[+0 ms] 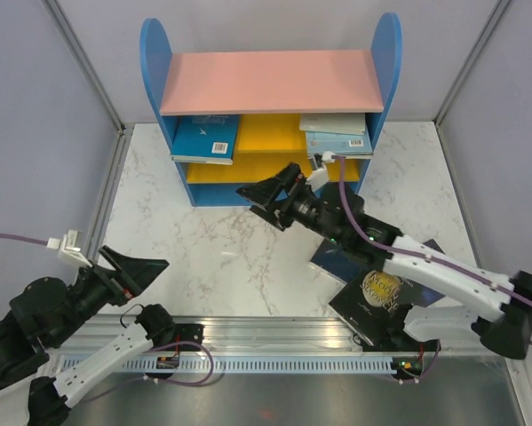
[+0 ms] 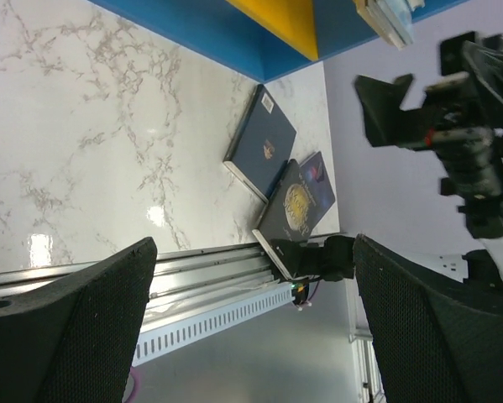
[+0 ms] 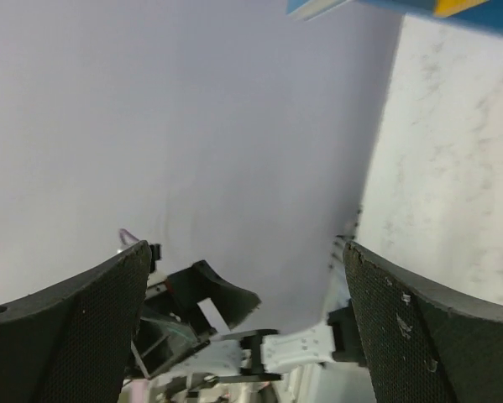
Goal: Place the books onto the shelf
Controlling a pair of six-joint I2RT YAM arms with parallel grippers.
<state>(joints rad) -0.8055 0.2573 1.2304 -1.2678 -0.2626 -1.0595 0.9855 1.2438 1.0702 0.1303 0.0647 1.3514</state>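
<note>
Shelf (image 1: 387,62) at the back carries a teal book (image 1: 205,138) on the left and a pale stack (image 1: 337,135) on the right, both lying flat under the pink top. Three more lie on the table (image 1: 203,257) at the near right: a navy book (image 2: 261,147), a black-and-gold book (image 2: 295,201) overlapping its near edge, and a third dark cover (image 2: 316,180) just beside that. The right gripper (image 1: 258,202) hangs in front of the shelf's lower boards, jaws spread wide with nothing between them. The left gripper (image 1: 137,262) is raised at the near left, equally wide and empty, well apart from every book. I'd say we are between books, with no pick begun. The next move seems to call for the right arm to swing back toward its own corner, where its forearm now crosses above the pile. The covers are thin and flat on the marble, so a plain pinch from above looks unlikely. The black-and-gold book's near corner appears to overhang the rail, which may offer an edge to seize.
</note>
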